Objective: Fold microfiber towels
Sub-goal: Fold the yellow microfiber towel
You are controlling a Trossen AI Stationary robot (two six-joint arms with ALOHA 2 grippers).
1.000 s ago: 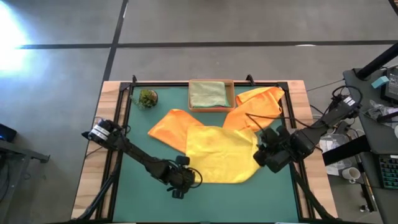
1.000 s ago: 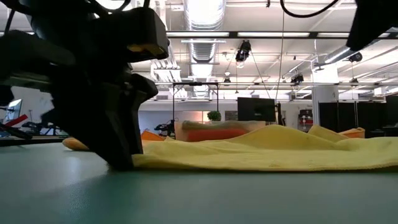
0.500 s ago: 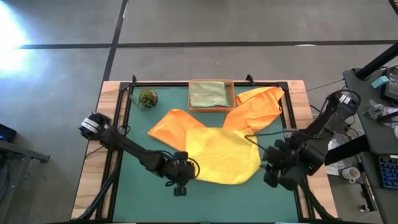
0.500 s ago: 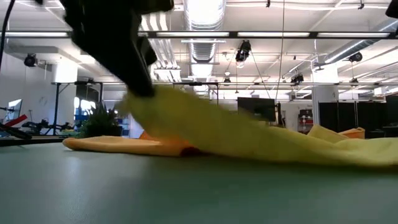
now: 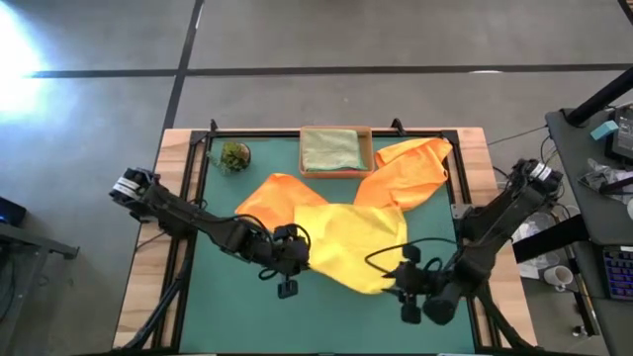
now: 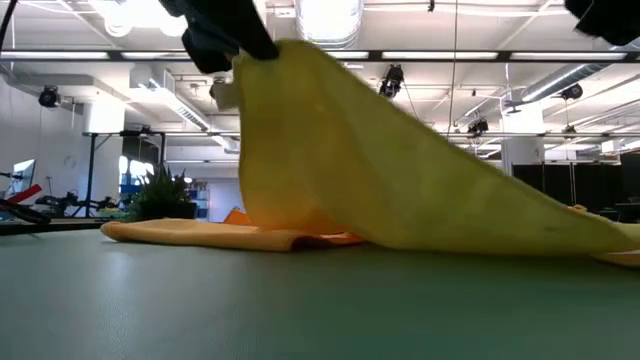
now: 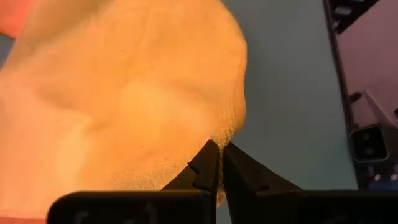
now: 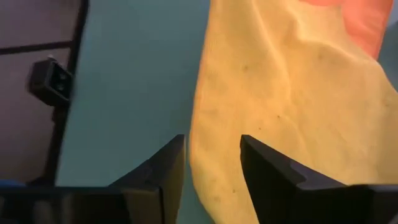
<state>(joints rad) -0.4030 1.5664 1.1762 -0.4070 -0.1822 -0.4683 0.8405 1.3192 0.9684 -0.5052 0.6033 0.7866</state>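
1. Yellow microfiber towel (image 5: 351,247), a soft square cloth, lies spread over the middle of the green-matted bench (image 5: 227,316); its near-left corner is lifted, so in the low view the cloth rises in a tent from the mat.
2. That corner is up because the left end effector (image 5: 294,259) is clenched on the yellow towel's edge; the left wrist view shows its two dark fingertips (image 7: 208,163) pinched together on the hem, likely to carry the corner across for a fold.
3. Right end effector (image 5: 407,287) sits at the towel's near-right corner with its fingers spread, one on each side of the cloth edge in the right wrist view; it grasps nothing yet and seems placed to take the matching corner.
4. Two orange microfiber towels lie underneath and behind: one (image 5: 272,198) partly covered by the yellow cloth, the other (image 5: 410,168) crumpled at the far right of the mat, both waiting their turn.
5. Pale sage green towel (image 5: 329,148), already folded, rests in the shallow tan cardboard tray (image 5: 368,148) at the far edge, apparently where finished work goes.
6. Small green plant (image 5: 235,155) stands beside the tray.
7. No brand, label or writing is legible anywhere.
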